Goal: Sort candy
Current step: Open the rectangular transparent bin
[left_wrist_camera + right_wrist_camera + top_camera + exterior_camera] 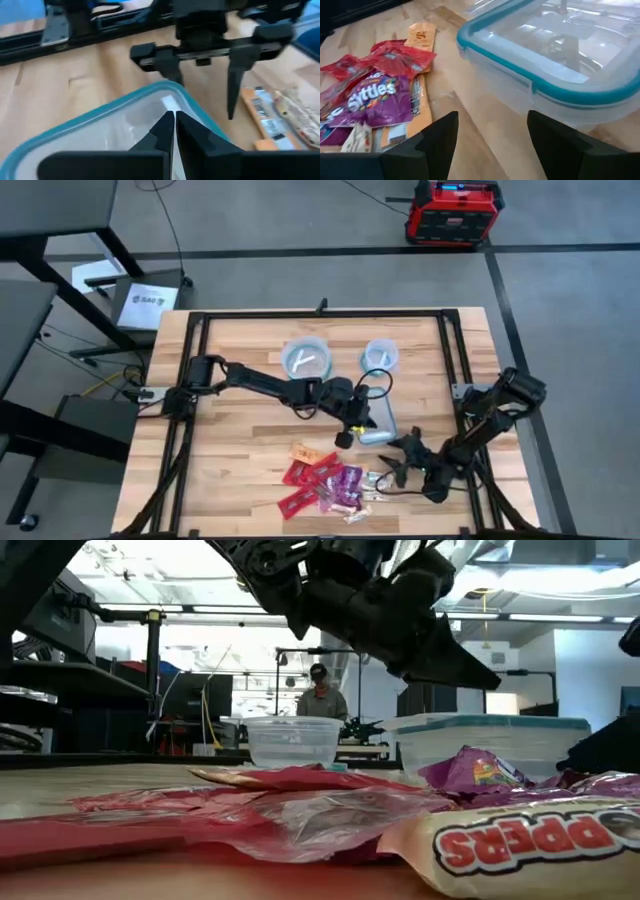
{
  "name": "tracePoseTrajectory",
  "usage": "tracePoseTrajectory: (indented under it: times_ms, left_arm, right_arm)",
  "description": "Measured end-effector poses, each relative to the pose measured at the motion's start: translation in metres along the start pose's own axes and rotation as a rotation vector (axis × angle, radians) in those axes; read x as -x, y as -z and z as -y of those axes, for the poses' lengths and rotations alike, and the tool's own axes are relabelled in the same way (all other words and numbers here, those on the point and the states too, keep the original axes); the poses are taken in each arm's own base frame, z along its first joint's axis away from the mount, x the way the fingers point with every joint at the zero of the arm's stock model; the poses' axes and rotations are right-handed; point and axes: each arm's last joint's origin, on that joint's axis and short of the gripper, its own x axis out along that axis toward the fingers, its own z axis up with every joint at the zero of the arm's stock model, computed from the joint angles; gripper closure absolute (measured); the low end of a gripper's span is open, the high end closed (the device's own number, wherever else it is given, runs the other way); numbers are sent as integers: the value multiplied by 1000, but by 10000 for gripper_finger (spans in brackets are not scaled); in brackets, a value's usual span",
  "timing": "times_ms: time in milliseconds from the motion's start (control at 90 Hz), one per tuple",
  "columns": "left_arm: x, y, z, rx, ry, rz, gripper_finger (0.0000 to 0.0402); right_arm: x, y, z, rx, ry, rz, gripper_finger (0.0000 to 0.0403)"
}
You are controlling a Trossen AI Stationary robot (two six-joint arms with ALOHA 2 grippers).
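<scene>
Several candy packets (325,480) in red, purple, orange and whitish wrappers lie in a heap near the table's front edge. They also show in the right wrist view (375,90). Just beyond the heap stands a clear rectangular tub (380,420) with a teal rim (100,115). My left gripper (345,435) is above the tub's left near corner, shut, with nothing at its fingertips. My right gripper (398,455) stands open and low over the table, between the tub (545,85) and the heap, with nothing between its fingers. My left gripper holds nothing between its two fingers. A small white strip in the tub shows past the fingertips. The fingers slant downward toward the tub.
Two clear round bowls stand at the far side of the table; the left one (307,360) holds something whitish and the right one (380,357) is smaller. A black frame (190,380) runs around the tabletop. A person (320,690) stands far off in the room.
</scene>
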Motion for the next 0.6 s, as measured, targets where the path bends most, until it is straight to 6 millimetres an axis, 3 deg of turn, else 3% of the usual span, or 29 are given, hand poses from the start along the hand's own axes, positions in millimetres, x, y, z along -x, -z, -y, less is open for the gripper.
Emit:
tracePoseTrajectory:
  times_ms: [322, 600]
  left_arm:
    - [0, 9, -1, 41, 6, -88, 398]
    - [-25, 44, 4, 105, 73, -138, 398]
  right_arm:
    - [-2, -3, -4, 3, -21, 16, 177]
    - [-4, -7, -10, 29, -51, 29, 177]
